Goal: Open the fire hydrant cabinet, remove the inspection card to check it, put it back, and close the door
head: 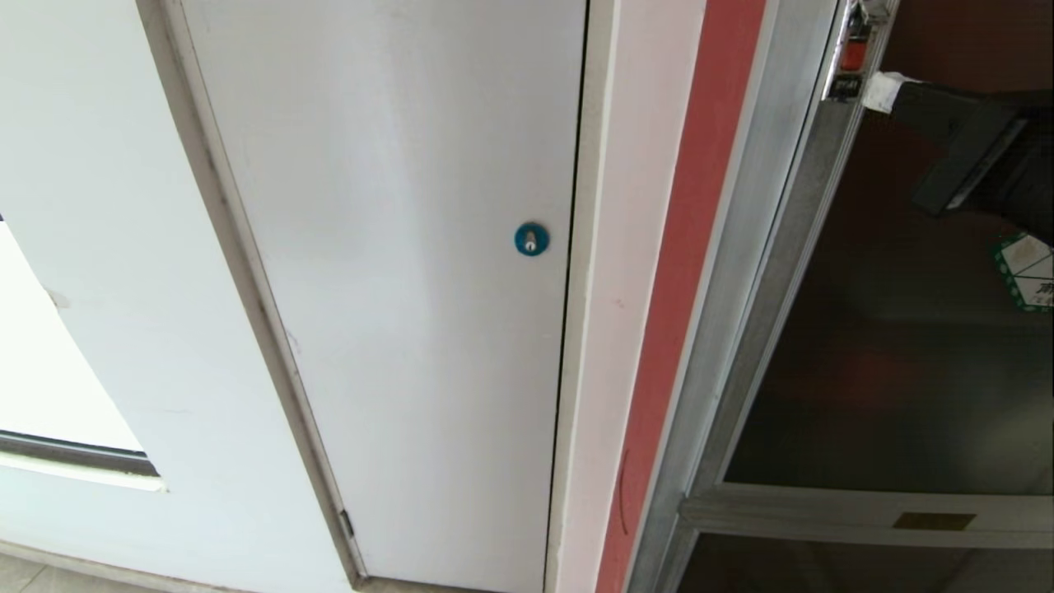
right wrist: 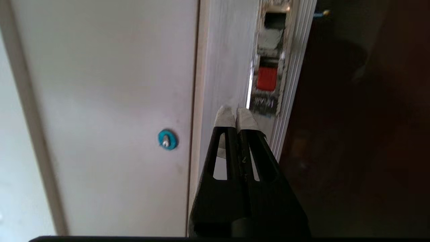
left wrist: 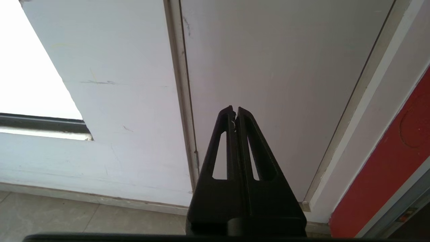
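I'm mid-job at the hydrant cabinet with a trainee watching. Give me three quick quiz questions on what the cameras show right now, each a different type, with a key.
1. True or false: the tinted glass door stands wide open.
2. Multiple choice: the right end effector is nearest to: A) the blue round lock; B) the red latch in the door's aluminium frame; C) the brass plate.
3. Fill in: the left end effector is shut and holds ____.

Key: 1 false, it looks closed in its frame. 2 B. 3 nothing.
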`<state>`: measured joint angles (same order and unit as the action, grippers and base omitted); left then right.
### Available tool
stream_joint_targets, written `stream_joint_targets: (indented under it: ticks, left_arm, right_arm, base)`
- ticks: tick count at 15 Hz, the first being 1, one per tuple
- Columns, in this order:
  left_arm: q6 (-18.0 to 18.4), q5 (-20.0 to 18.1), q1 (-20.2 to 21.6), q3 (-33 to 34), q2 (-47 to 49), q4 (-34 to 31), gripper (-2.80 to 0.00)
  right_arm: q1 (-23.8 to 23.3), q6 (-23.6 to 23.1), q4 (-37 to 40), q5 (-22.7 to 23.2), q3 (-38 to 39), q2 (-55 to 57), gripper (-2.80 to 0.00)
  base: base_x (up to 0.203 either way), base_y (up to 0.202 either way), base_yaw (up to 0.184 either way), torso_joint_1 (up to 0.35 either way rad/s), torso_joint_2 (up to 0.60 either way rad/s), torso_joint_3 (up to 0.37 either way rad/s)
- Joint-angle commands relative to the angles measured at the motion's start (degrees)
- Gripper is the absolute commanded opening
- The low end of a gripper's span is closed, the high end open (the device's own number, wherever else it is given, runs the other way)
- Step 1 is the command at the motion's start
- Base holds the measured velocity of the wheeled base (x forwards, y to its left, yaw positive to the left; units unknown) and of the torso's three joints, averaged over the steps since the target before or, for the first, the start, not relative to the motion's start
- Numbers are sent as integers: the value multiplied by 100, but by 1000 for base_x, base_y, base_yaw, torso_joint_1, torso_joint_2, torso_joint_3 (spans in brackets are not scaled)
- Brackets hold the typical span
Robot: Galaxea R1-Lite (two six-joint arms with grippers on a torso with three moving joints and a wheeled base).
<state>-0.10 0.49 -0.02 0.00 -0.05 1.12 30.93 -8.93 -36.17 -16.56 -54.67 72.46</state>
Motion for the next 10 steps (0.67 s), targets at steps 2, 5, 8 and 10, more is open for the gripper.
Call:
stream_joint_targets:
  ticks: [2, 5, 8, 10]
  left_arm:
    - [-5, 3, 0, 35, -4, 2, -280]
    - [-7, 3, -2, 35, -4, 2, -280]
    - [-8, 3, -3, 35, -4, 2, -280]
    - [-4, 3, -1, 35, -4, 2, -280]
  right_arm:
    - [58, -257, -538, -208, 23, 295, -280]
    - [53, -458, -722, -276, 11, 311, -280]
    - [53, -496, -791, -447, -110, 385, 0]
    - [53, -504, -778, -583, -335, 475, 0]
  base:
    - [0, 0, 0, 0, 0, 0]
    - [0, 0, 0, 0, 0, 0]
    - [0, 0, 0, 0, 0, 0]
    - [0, 0, 0, 0, 0, 0]
